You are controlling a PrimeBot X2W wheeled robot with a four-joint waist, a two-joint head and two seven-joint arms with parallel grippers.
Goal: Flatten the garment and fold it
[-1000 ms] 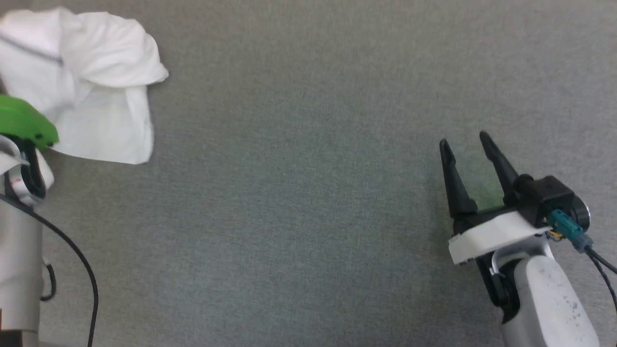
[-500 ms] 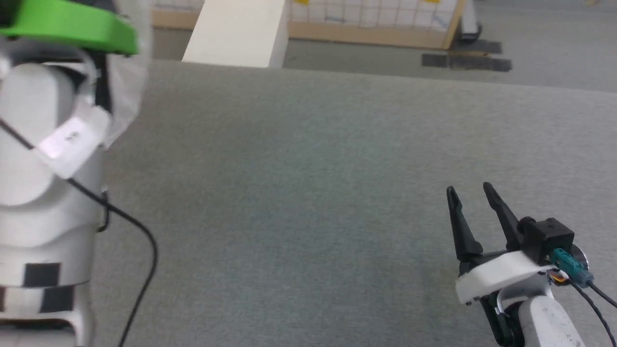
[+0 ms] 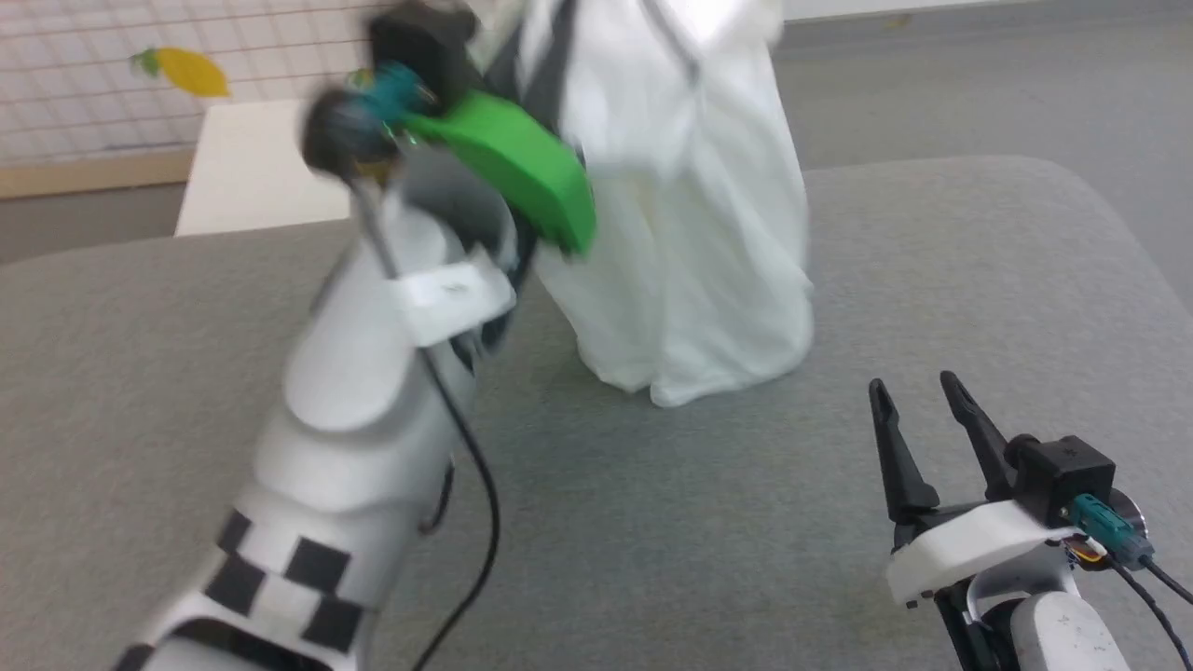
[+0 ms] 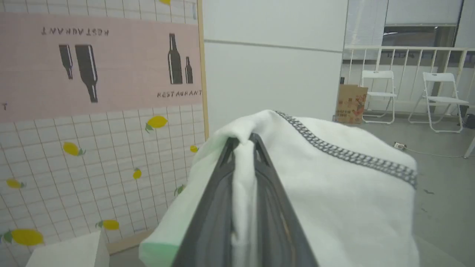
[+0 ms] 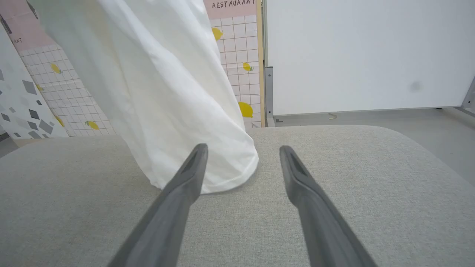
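The garment, a white shirt with grey zigzag stitching, hangs from high up with its lower edge brushing the grey table. My left gripper is shut on a fold of the garment beside the stitched seam. In the head view the left arm with its green wrist cover is raised at the top centre. My right gripper stands open low at the right, just in front of the hanging hem, with nothing between its fingers.
A white rectangular box stands beyond the table's far left edge. Behind it is a tiled partition with lemon prints. The table's right corner is rounded. Folding chairs stand far off.
The head camera has tilted up and turned. The left arm has lifted the garment off the table, so it now hangs in the middle. The right gripper stays open but has moved and risen a little.
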